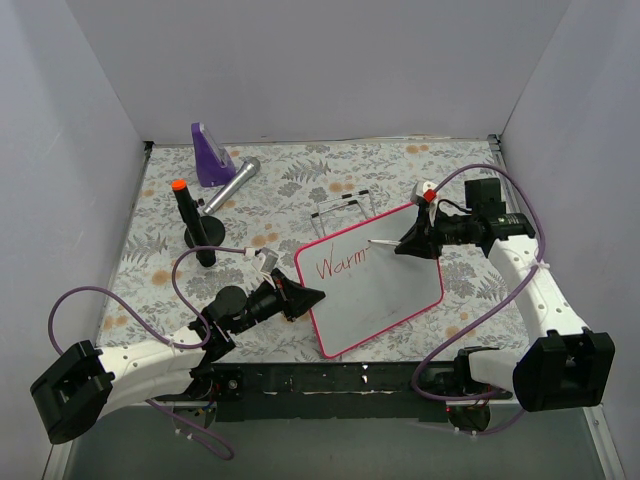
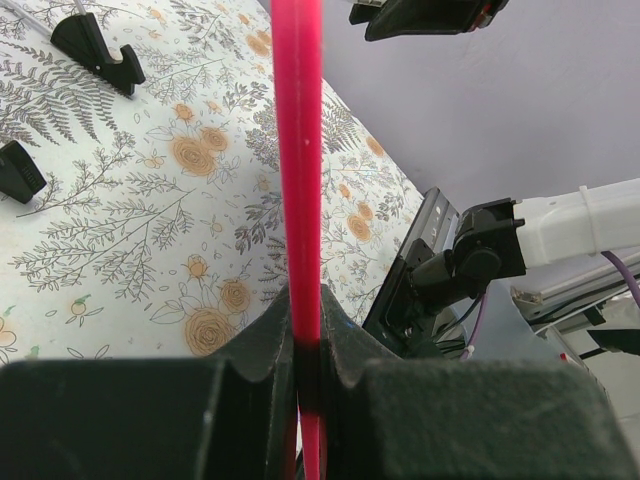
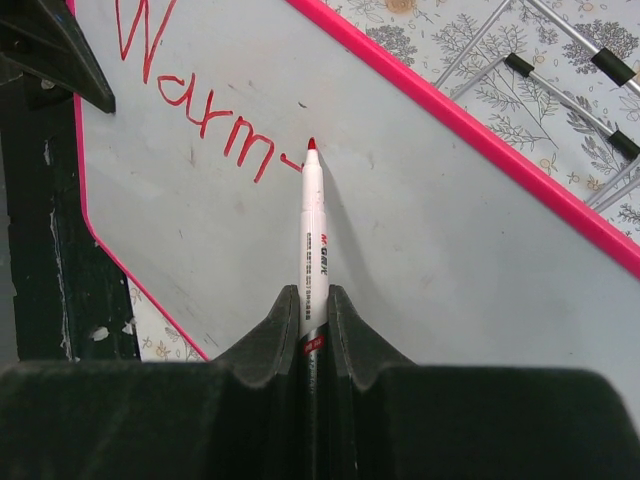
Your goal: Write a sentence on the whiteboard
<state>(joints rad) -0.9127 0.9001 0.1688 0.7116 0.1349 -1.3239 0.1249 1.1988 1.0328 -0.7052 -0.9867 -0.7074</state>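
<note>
Marker point(image 3: 311, 230) tip meets whiteboard point(image 3: 450, 260); left pincer point(image 2: 308, 350) grips its edge.

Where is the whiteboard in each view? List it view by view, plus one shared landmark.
Top external: the whiteboard sits angled, right of centre.
Left wrist: only its pink frame, a vertical bar mid-picture, pinched by the left tool.
Right wrist: its white face fills most of the picture, with the marker tip on it.
Shared landmark: the floral table cover.

Red handwritten sentence point(image 1: 340, 267) on whiteboard point(image 1: 392, 296) reads "Warm", short stroke trailing last letter. Print on marker point(image 3: 312, 232) barrel too small to read.
</note>
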